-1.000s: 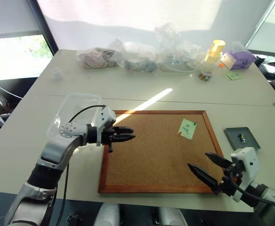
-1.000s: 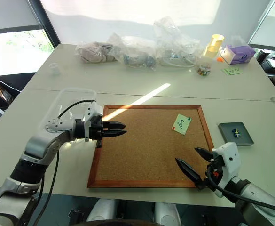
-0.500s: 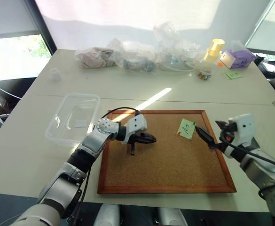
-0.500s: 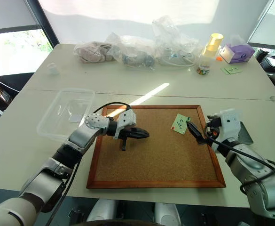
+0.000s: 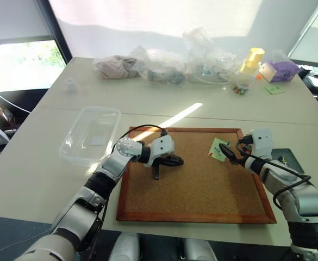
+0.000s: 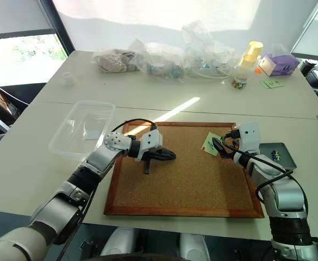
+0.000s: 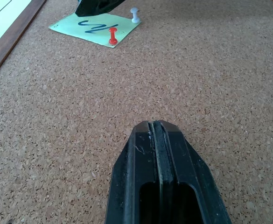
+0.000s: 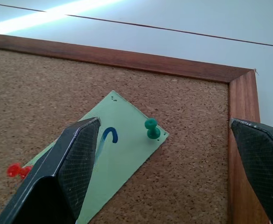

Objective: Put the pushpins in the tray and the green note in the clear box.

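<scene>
Nearest, on the wood-framed cork board (image 5: 194, 190) by the worktop's near edge: left gripper (image 5: 176, 161), fingers pressed together, nothing held, hovering over the board's middle.

Right gripper (image 8: 164, 154) at the board's far right corner, fingers (image 8: 66, 172) spread wide apart, straddling the small light green square paper note (image 8: 122, 154) without touching it.

The note carries a dark blue scribble and lies flat on the cork, pinned by a green pushpin (image 8: 151, 129) at one corner and a red pushpin (image 8: 16, 171) at another; a third, pale pushpin (image 7: 134, 14) stands at its edge.

Handling, judged: pins tiny, hard, smooth-headed; pinch each by the head and pull straight out. Paper thin, limp, tears easily; lift by a free edge once unpinned.

Small flat dark grey tray (image 6: 286, 157) just beyond the board's right side, pins already in it.

Transparent rectangular plastic box (image 5: 91, 136) beside the board's far left corner, open.
</scene>
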